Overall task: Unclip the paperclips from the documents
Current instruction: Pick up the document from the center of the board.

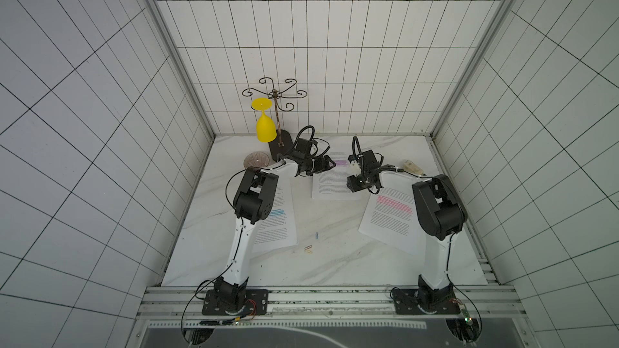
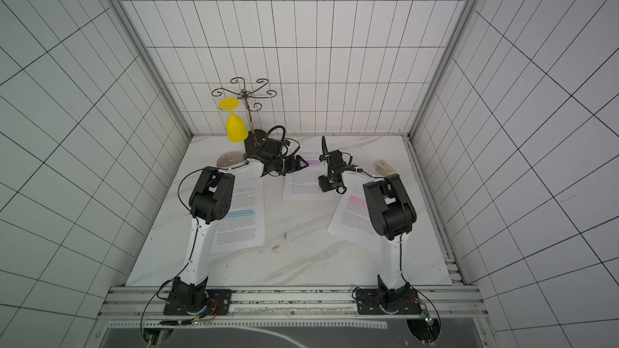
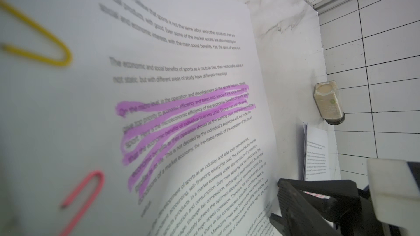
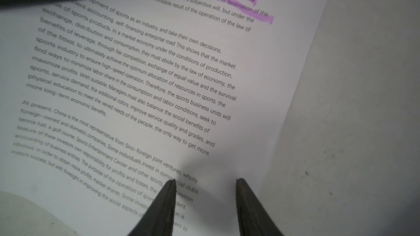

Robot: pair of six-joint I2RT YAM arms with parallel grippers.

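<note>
Blue-banded sheets (image 1: 278,225) lie well to the left of my left fingers (image 1: 326,165), partly under that arm; I can make out no clip on them. Nearer my base than those fingers, on the bare desk (image 1: 335,262), a blue clip (image 1: 317,236) and a gold-orange bit of wire (image 1: 308,249), one clip or two, lie loose, so that part looks done. My left fingers stand apart, holding nothing, at the far left corner of the purple-banded document (image 3: 181,64). In the left wrist view a yellow clip (image 3: 45,39) and a pink clip (image 3: 86,189) sit close by, blurred, both clipped on that page. These I judge to be the ones in hand. They are light, springy wire, thin and slick, easy to lose from a pinch, and the paper under them is limp and will lift or slide with the clip unless it is held down. I would pinch across the two wire legs near the page edge and draw the clip straight off that edge. My right fingers (image 4: 244,191) are also apart, empty, their tips low over the same page by its right edge; whether they press on it I cannot tell. Just right of them lies the pink-banded document (image 1: 388,219), with no clip that I can see.
</note>
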